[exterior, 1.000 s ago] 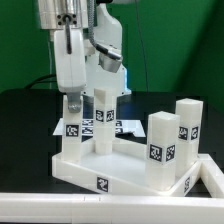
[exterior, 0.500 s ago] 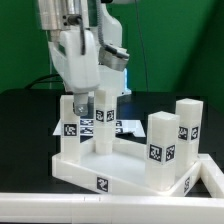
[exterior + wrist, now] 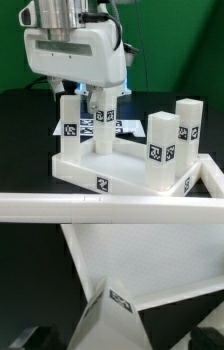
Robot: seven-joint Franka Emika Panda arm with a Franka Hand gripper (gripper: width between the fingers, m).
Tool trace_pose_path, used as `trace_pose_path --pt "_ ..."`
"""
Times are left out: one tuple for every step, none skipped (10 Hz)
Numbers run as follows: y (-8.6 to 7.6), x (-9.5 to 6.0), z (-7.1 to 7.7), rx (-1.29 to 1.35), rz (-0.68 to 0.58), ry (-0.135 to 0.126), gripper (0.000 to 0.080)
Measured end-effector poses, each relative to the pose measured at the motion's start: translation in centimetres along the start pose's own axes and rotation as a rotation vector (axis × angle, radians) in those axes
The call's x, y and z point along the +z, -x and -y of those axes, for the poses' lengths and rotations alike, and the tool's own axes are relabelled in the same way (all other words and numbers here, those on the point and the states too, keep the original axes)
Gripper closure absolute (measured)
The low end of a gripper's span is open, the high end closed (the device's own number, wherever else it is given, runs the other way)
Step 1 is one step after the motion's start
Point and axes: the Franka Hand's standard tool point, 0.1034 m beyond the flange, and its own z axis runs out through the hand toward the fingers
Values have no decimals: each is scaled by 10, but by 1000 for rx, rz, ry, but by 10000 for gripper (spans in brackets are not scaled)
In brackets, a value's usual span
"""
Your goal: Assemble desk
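Note:
The white desk top (image 3: 120, 170) lies upside down on the black table. Four tagged square legs stand up from it: left front (image 3: 69, 128), left rear (image 3: 105, 118), and two on the exterior view's right (image 3: 163, 145) (image 3: 188, 125). My gripper (image 3: 80, 95) hangs just above the left front leg, the hand turned broadside. In the wrist view the gripper (image 3: 122, 339) is open. Its dark fingertips (image 3: 38, 336) stand apart on either side of the leg (image 3: 108, 317), with gaps. The tray-like top (image 3: 150, 263) shows beyond.
The marker board (image 3: 125, 126) lies flat on the table behind the desk, partly hidden by the legs. A white rail (image 3: 60, 206) runs along the front edge. A green wall and cables stand behind the arm.
My gripper has let go of the left front leg and turned about its axis. The leg stays upright in the desk top.

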Motion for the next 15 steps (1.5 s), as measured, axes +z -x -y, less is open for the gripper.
trace_pose_path --pt "0 0 0 -54 -1 3 150" --pt "-1 1 0 -187 -20 30 150" --pt "-3 3 0 -322 -50 65 150" --pt "-4 5 0 -425 -67 87 150" --pt "-5 5 1 -533 -73 100 150" --pt "-7 4 0 -638 -69 104 150" --pt "-9 4 -3 -698 -66 106 150" --pt "-10 4 -4 -788 -63 111 150" --pt "-10 4 -5 -842 -60 113 150" --pt "-10 4 -5 -845 -60 113 150" --pt "-10 4 -5 -843 -60 113 278" --pt "-10 4 -5 -843 -60 113 417" --pt "-10 4 -4 -828 -60 111 506" --pt "-10 4 -5 -817 -60 110 506" --pt "-10 4 -5 -817 -60 111 506"
